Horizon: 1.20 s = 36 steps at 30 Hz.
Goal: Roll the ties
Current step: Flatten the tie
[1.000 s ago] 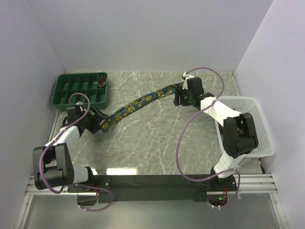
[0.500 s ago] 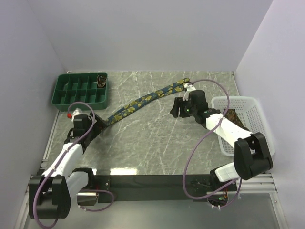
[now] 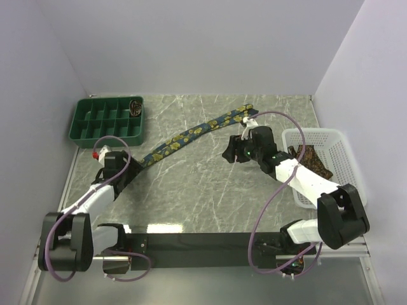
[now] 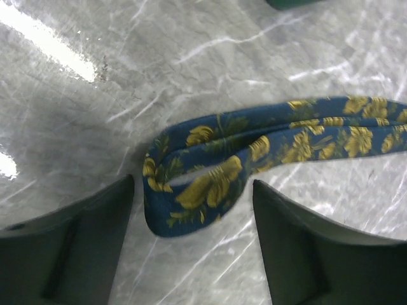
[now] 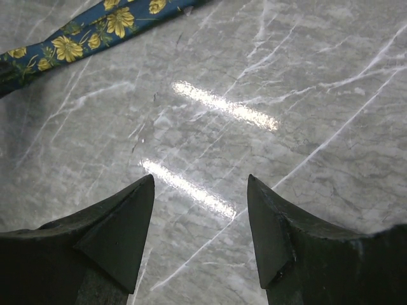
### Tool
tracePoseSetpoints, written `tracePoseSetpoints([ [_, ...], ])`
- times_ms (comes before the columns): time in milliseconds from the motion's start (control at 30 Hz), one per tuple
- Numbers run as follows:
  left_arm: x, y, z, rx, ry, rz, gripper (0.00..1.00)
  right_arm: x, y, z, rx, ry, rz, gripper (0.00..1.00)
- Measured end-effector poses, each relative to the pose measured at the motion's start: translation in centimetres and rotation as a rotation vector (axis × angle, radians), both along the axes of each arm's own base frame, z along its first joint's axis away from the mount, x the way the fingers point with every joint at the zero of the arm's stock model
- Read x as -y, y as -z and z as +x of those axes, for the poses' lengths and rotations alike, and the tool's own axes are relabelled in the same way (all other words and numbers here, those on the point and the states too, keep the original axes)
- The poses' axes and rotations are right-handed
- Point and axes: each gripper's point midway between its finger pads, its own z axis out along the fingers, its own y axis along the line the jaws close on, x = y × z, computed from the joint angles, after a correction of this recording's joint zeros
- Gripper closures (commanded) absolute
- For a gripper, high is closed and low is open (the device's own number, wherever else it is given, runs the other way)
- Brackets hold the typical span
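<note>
A navy tie [image 3: 191, 133] with yellow flowers lies slantwise across the marble table, from the near left to the far middle. Its near end [image 4: 197, 184] is folded over on itself and lies flat between the fingers of my left gripper [image 4: 192, 184], which is open with a small gap on each side. From above, the left gripper [image 3: 129, 166] sits at that end. My right gripper [image 3: 229, 155] hangs open over bare table [image 5: 210, 108], near the tie's far part [image 5: 95, 32]. Brown patterned ties [image 3: 308, 157] lie in the basket.
A white mesh basket [image 3: 337, 136] stands at the right edge. At the far left is a green compartment tray [image 3: 105, 121], with a small dark rolled item [image 3: 135, 107] in its far right compartment. Walls close in the left, back and right.
The right gripper has left the tie's far end and drawn back toward the table's middle. The left arm has pulled back a little and its jaws now stand apart around the folded end.
</note>
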Motion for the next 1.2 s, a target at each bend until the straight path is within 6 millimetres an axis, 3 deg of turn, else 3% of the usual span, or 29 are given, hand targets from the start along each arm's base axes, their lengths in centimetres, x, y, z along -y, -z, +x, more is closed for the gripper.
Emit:
tracePoseSetpoints([
  [67,-0.1,0.6,0.2,-0.018,-0.012,-0.002,0.40,0.0,-0.2,-0.1,0.007,0.000,0.005,0.34],
  [100,-0.1,0.8,0.3,-0.025,-0.016,-0.005,0.54,0.1,-0.2,-0.2,0.009,-0.001,0.006,0.34],
  [167,-0.1,1.1,0.5,-0.037,-0.030,-0.017,0.72,0.2,-0.2,-0.5,0.009,-0.002,0.007,0.34],
  [200,-0.1,1.2,0.6,-0.041,-0.033,-0.019,0.92,0.2,-0.2,-0.6,0.009,-0.002,0.008,0.34],
  [233,0.0,1.2,0.7,-0.042,-0.039,-0.028,0.99,0.3,-0.1,-0.7,0.008,-0.002,0.007,0.34],
  [400,0.4,0.1,1.1,-0.026,-0.038,-0.055,0.99,0.5,-0.4,-1.3,0.014,-0.002,0.008,0.34],
  [433,0.5,-0.2,1.0,-0.023,-0.039,-0.063,0.92,0.6,-0.6,-1.3,0.019,-0.002,0.009,0.34],
  [467,0.5,-0.4,0.9,-0.019,-0.040,-0.069,0.78,0.6,-0.8,-1.4,0.024,-0.002,0.011,0.34],
  [500,0.4,-0.7,0.8,-0.014,-0.044,-0.078,0.49,0.6,-1.1,-1.4,0.030,-0.002,0.011,0.34],
  [533,0.4,-0.9,0.7,-0.014,-0.040,-0.078,0.35,0.7,-1.3,-1.5,0.034,0.000,0.011,0.34],
  [600,0.0,-1.0,0.4,-0.018,-0.054,-0.083,0.08,0.8,-1.5,-1.6,0.041,-0.001,0.010,0.34],
  [633,-0.3,-0.9,0.2,-0.028,-0.058,-0.076,0.01,0.9,-1.6,-1.7,0.043,-0.001,0.008,0.34],
  [733,-0.9,-1.9,-0.1,-0.034,-0.048,-0.030,0.01,1.1,-1.7,-2.0,0.041,-0.002,-0.003,0.34],
  [833,-0.3,-5.6,1.2,0.024,0.065,0.091,0.01,1.5,-2.2,-2.4,0.050,0.006,-0.009,0.34],
  [967,4.5,-11.6,3.9,0.160,0.339,0.264,0.01,1.8,-3.4,-2.9,0.077,0.006,0.000,0.34],
  [1033,7.4,-13.1,5.0,0.203,0.479,0.342,0.01,1.8,-4.1,-3.1,0.092,0.005,0.007,0.34],
  [1100,10.1,-12.8,6.1,0.200,0.611,0.422,0.01,1.9,-4.5,-3.4,0.101,0.005,0.012,0.34],
  [1200,13.1,-10.2,7.9,0.144,0.777,0.531,0.00,2.1,-4.9,-3.8,0.108,0.005,0.018,0.34],
])
